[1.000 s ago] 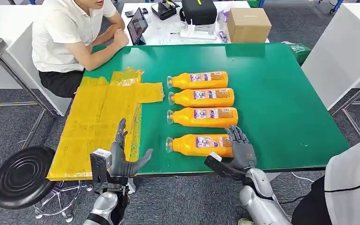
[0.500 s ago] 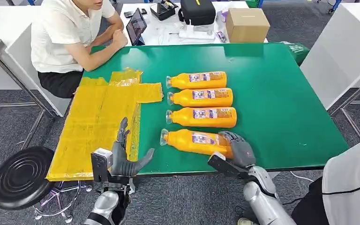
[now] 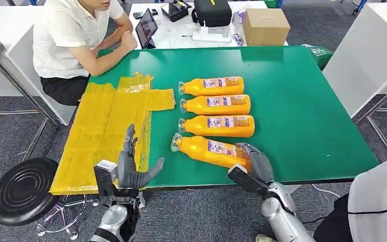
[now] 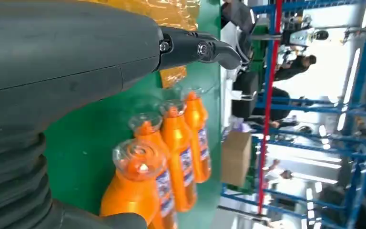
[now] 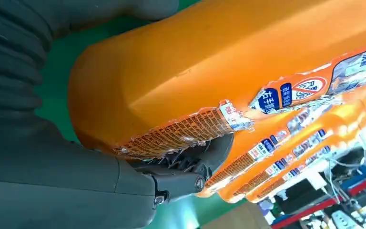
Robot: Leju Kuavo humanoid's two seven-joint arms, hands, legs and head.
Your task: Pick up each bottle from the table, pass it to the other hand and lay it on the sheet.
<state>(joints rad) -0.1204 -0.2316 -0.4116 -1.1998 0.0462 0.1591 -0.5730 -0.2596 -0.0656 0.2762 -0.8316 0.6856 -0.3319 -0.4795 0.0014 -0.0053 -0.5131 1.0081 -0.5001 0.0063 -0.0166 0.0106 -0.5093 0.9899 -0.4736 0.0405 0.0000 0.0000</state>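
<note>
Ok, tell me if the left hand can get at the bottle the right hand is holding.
Probably yes: the left hand hangs open near the table edge, with bare green table between it and the bottle.

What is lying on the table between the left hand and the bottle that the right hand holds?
Only bare green table, seen in the head view. The left hand hovers open near the yellow sheet; the right hand grips the nearest bottle.

Beyond my green table (image 3: 302,101) a person (image 3: 75,40) in white sits beside a tablet (image 3: 147,27), a black bag (image 3: 213,11) and a cardboard box (image 3: 266,26), a black stool (image 3: 22,189) at my left.
</note>
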